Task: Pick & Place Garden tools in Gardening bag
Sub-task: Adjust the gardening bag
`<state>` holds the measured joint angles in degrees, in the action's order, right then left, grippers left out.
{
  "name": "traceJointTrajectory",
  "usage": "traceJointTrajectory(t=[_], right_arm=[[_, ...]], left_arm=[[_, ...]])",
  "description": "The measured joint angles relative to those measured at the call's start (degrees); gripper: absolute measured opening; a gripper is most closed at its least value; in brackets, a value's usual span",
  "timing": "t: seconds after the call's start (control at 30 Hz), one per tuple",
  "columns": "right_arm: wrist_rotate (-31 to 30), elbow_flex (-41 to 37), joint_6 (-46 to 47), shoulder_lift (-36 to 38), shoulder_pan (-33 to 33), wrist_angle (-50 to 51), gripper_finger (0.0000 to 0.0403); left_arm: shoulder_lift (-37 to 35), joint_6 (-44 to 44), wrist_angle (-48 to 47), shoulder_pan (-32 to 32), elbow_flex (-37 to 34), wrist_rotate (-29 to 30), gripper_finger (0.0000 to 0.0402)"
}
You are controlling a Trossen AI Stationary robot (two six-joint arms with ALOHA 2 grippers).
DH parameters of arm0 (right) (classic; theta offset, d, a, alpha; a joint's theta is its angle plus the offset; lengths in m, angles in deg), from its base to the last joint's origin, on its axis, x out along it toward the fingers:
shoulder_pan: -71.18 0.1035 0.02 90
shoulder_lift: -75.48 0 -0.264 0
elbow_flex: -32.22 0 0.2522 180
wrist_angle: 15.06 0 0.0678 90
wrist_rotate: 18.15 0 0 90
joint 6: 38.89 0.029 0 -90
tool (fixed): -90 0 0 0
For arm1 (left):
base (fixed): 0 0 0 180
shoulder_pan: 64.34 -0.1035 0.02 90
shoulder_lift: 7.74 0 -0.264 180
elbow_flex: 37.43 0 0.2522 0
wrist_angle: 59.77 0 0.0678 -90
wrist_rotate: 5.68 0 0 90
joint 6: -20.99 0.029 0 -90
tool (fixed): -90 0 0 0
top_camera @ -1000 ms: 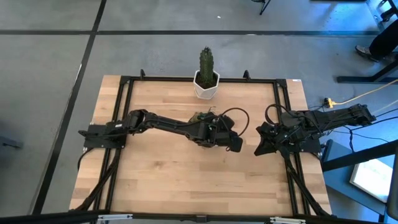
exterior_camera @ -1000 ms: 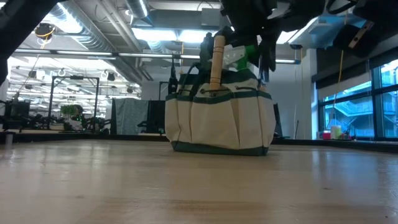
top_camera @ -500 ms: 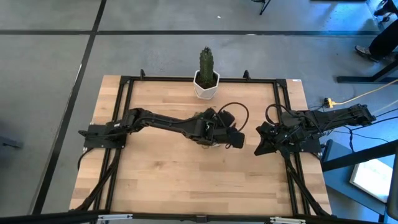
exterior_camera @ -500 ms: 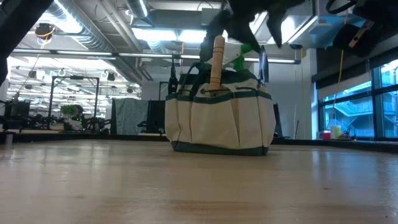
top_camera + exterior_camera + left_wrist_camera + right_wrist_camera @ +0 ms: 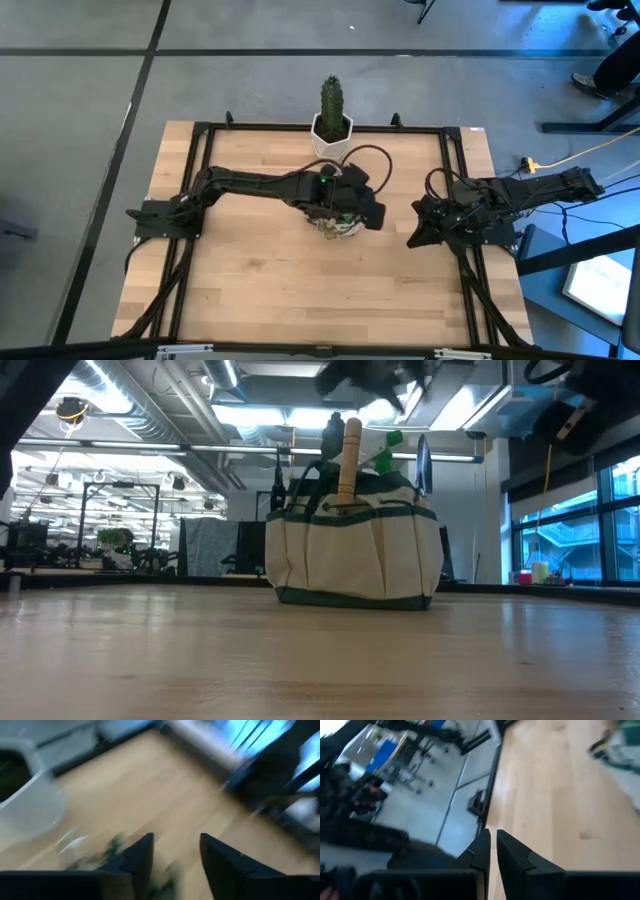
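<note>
Currently the left hand (image 5: 372, 214) hovers over the gardening bag (image 5: 352, 545) mid-counter (image 5: 260, 290), fingers parted and empty; tools stand inside. Withdraw straight upward, clear of the handles. The right hand (image 5: 417, 238) waits clenched at the counter's right.

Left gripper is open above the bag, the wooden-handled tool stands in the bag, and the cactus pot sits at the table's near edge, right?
Not quite: the cactus pot sits at the table's far edge, behind the bag, as the high view shows. The left gripper is open above the bag, and the wooden-handled tool stands in it.
</note>
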<state>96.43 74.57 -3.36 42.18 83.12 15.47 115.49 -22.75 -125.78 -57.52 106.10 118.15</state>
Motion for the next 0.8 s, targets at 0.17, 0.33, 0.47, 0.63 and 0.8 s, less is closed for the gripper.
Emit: traceJointTrajectory(t=[0.17, 0.33, 0.47, 0.63, 0.8], right_arm=[[-7.0, 0.0, 3.6, -1.0, 0.2, -0.3, 0.0028], [-15.9, 0.0, 6.0, -3.7, 2.0, -1.3, 0.0006], [-22.3, 0.0, 10.3, -8.3, 3.6, -4.7, 0.0003], [-27.2, 0.0, 13.6, -15.0, 6.2, -15.1, 0.0002], [-32.1, 0.0, 16.2, -20.0, 8.8, -21.8, 0.0001]], left_arm=[[-1.1, -4.5, -16.5, -1.8, 0.0, -0.4, 0.0064], [-2.7, -0.8, -26.3, -5.7, 0.0, 0.4, 0.0004], [-3.4, 5.5, -27.2, -9.9, 0.0, -4.3, 0.0002], [-4.8, 14.0, -24.5, -13.4, 0.0, -8.6, 0.0001], [-7.1, 20.4, -20.0, -13.7, 0.0, -12.0, 0.0001]])
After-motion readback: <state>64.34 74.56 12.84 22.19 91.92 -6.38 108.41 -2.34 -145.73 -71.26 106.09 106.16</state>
